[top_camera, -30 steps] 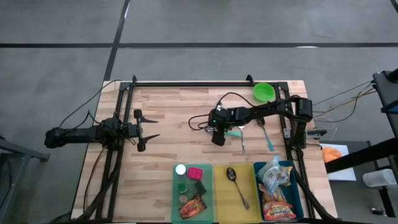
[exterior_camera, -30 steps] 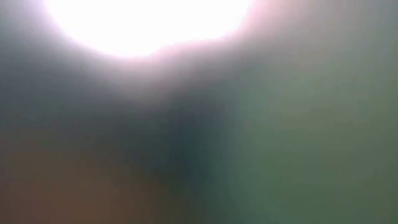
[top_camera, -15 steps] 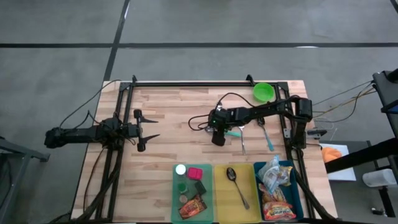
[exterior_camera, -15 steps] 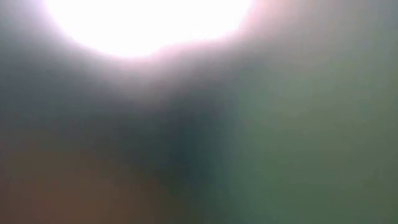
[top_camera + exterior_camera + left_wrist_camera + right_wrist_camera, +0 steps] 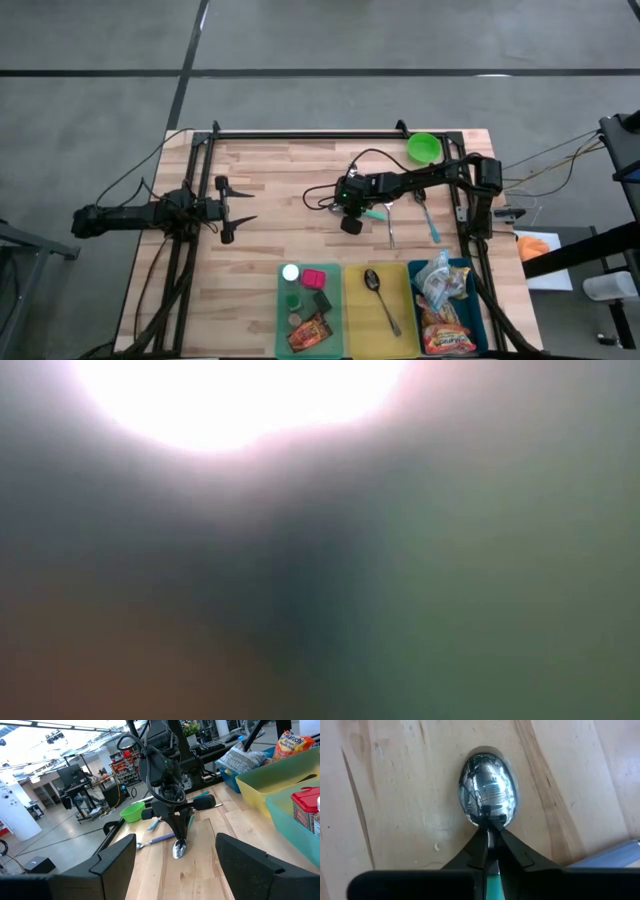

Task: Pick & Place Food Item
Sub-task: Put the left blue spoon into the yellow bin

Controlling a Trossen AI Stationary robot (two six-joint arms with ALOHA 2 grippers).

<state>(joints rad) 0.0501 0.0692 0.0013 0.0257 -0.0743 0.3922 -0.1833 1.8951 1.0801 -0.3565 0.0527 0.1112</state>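
Note:
A metal spoon with a teal handle (image 5: 376,214) lies on the wooden table (image 5: 280,180) right of centre. Its shiny bowl (image 5: 487,790) rests on the wood. My right gripper (image 5: 350,223) stands over it, shut on the spoon; the left wrist view also shows the right gripper (image 5: 177,834) above the spoon's bowl (image 5: 179,849). My left gripper (image 5: 237,208) waits open at the table's left side, pointing level, with nothing between its fingers. The low view is a blur and shows nothing. My right gripper pinches the spoon's neck (image 5: 490,827), just behind the bowl, between its two fingertips (image 5: 476,851), one on each side. The fingers slant steeply down from above, coming from the handle's side. The spoon lies flat, with its bowl on the table.
Two more spoons (image 5: 390,228) (image 5: 428,215) lie to the right of the held one, and a green bowl (image 5: 423,148) stands at the far right. Along the near edge stand a green bin (image 5: 283,315) with small packs, a yellow bin (image 5: 355,310) holding a spoon, and a blue bin (image 5: 465,268) with snack bags.
My right gripper has shut on the spoon's neck without moving from its place. The spoon lies where it was.

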